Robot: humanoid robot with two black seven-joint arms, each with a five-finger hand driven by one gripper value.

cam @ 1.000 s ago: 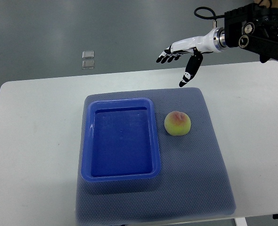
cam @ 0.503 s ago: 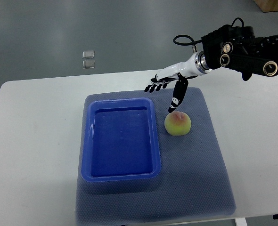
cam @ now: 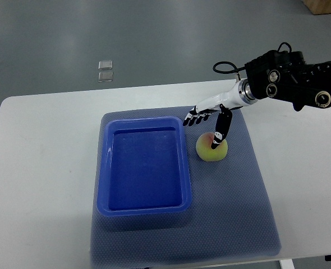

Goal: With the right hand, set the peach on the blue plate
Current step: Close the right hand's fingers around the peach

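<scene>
Grey floor lay beyond the far edge of a white worktop (cam: 42, 168), with two small clear squares (cam: 104, 71) on the floor well apart from everything else. Only the top view was given. On the worktop lay a grey-blue mat (cam: 238, 213), probably there to keep things from sliding or rolling. On its left half sat the plate (cam: 102, 168), a deep blue rectangular tray with raised walls, with nothing in it.

Just beside its right wall, on the bare mat, rested the peach (cam: 209, 150). It was not yet on the plate, so the task stood at the grasping step. The peach was round, pale yellow-green with a pink blush toward the top, and looked small enough for one hand to close round.

From the picture's right edge came the right arm, black at the wrist, ending in the white-and-black right robot hand (cam: 210, 117). The hand hung over the peach's far side, its fingers (cam: 194, 119) spread toward the plate and its thumb pointing down across the peach's top. It was released and held nothing; whether the thumb touched the skin could not be told. The pose suited a grip from above. The left arm did not show.
</scene>
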